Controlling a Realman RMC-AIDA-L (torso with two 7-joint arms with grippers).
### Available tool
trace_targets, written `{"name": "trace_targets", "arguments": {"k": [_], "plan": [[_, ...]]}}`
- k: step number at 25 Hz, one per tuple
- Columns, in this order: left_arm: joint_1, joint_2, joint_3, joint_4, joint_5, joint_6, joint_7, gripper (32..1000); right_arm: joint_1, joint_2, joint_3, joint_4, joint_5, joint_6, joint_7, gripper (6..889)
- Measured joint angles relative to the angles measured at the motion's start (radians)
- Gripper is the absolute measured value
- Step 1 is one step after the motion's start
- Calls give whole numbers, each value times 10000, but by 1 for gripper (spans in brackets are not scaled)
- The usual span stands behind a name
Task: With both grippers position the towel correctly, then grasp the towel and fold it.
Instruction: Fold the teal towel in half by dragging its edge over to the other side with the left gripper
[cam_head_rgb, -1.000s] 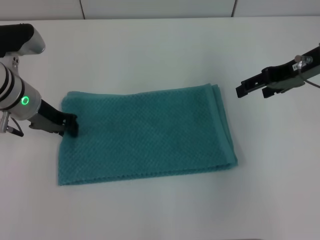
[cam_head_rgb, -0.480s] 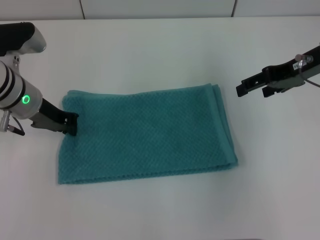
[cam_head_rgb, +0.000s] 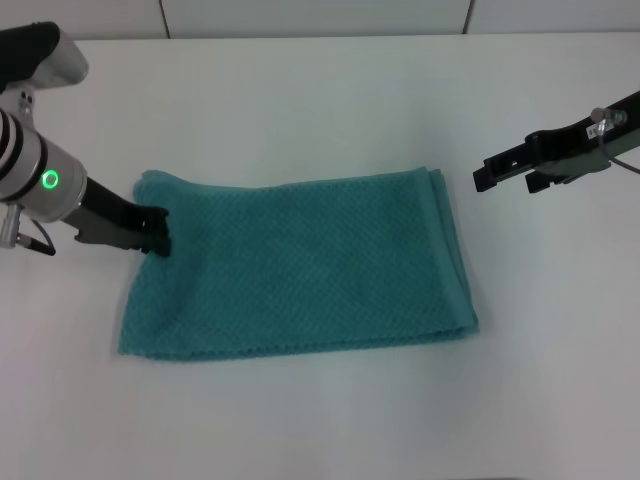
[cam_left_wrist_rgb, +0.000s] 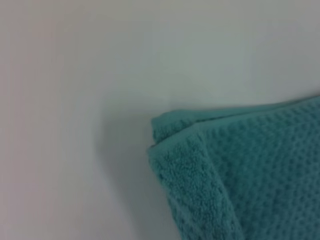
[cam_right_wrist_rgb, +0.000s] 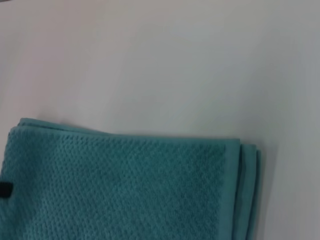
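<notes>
Right now the left gripper (cam_head_rgb: 157, 232) sits low at the towel's left edge, near the far-left corner, its black fingers seemingly pinched on the cloth, though I can't see the tips well enough to be sure. The towel (cam_head_rgb: 300, 265) lies flat on the white table (cam_head_rgb: 320, 110), skewed a little, its layered edge facing the right side. The right gripper (cam_head_rgb: 483, 180) hovers above the table beyond the towel's far-right corner, touching nothing; its fingers are clearly parted. To my eye the positioning step wants a slow, low drag from the left, keeping every layer caught, while the right stays hovering clear of the towel.
</notes>
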Motion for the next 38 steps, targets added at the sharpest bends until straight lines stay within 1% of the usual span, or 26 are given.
{"name": "trace_targets", "arguments": {"k": [3, 4, 5, 8, 9, 10, 11, 14, 15, 18, 20, 24, 26, 30, 32, 35, 38], "plan": [[-2, -10, -110, 323, -269, -333, 29, 82, 1, 0, 37, 0, 0, -21, -32, 882], [-3, 2, -117, 454, -469, -498, 29, 82, -1, 0, 69, 0, -1, -21, -54, 882], [-3, 9, -120, 546, -562, -578, 28, 81, -5, 0, 120, 1, 0, -22, -79, 882], [-3, 30, -169, 711, -554, -670, 20, 81, -8, 0, 235, 9, -1, -25, -131, 882], [0, 48, -201, 723, -526, -673, 18, 81, -9, 0, 253, 12, -1, -26, -137, 882], [22, 89, -270, 726, -500, -679, 15, 81, -12, 0, 259, 16, 0, -28, -140, 882], [58, 155, -372, 726, -469, -679, 10, 81, -21, 0, 262, 17, -1, -28, -140, 882], [154, 287, -701, 699, -220, -682, 6, 82, -45, 0, 262, 45, -1, -62, -142, 882], [186, 317, -842, 699, -27, -682, 21, 82, -45, 0, 262, 91, 0, -96, -145, 882], [225, 361, -1162, 699, 441, -684, 120, 81, -7, 0, 281, 273, -1, -178, -197, 882], [227, 370, -1254, 700, 652, -685, 174, 79, 11, 0, 304, 337, -1, -184, -220, 882], [233, 389, -1277, 711, 993, -685, 201, 79, 20, 0, 308, 353, -1, -185, -221, 882], [259, 451, -1280, 713, 1051, -685, 211, 80, 22, 0, 307, 358, -1, -185, -221, 882], [357, 607, -1281, 713, 1094, -697, 215, 80, 23, 0, 307, 369, -1, -184, -221, 882], [385, 672, -1296, 719, 1227, -691, 219, 80, 23, 0, 307, 369, -1, -184, -221, 882], [411, 732, -1314, 733, 1436, -659, 225, 79, 21, 0, 307, 369, -1, -182, -221, 882], [424, 748, -1314, 745, 1641, -655, 271, 79, 28, 0, 306, 369, -1, -182, -221, 881]]}}
